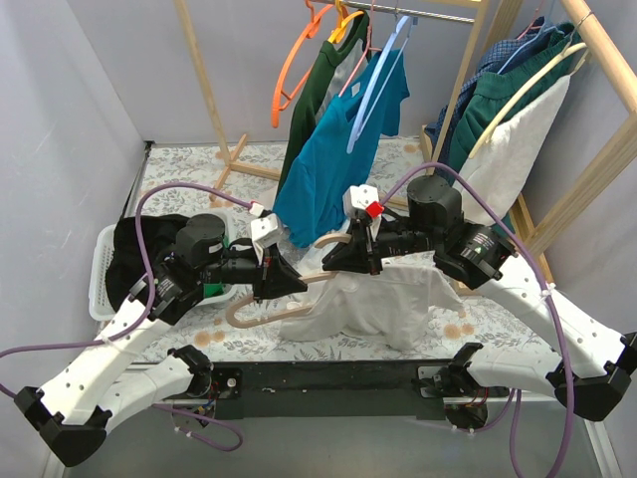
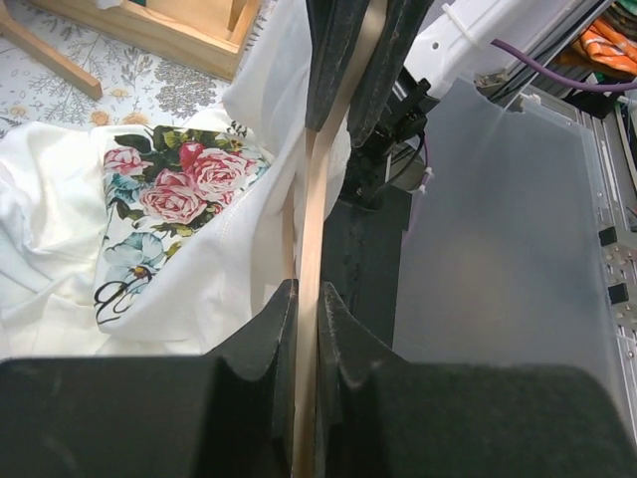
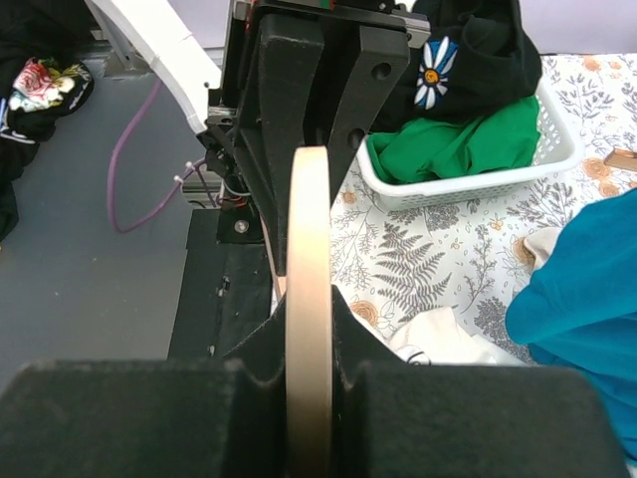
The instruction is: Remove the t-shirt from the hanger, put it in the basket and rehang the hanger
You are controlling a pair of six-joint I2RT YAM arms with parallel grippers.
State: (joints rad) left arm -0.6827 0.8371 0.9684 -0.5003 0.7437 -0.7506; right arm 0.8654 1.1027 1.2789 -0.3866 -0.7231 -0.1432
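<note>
Floral tablecloth across the table, with a wooden clothes rack behind it carrying several garments, among them a teal shirt. At centre of the top view, beige hanger spanning between the two grippers and gripped at two places. Left gripper pressed onto the hanger near its bare looped end; jaws closed flat against the thin beige strip (seen edge-on in both wrist views), with no gap visible on either side. Right gripper pinching the same hanger further along, close to the left one, with the strip wedged between its jaws. White t-shirt draped on the hanger from just beside the left gripper to past the right gripper, sagging below both, lower edge reaching the tablecloth. Rose print on the shirt's fabric, just left of the left jaws in the left wrist view. White basket at the far left of the table, holding a black garment and a green garment.
</note>
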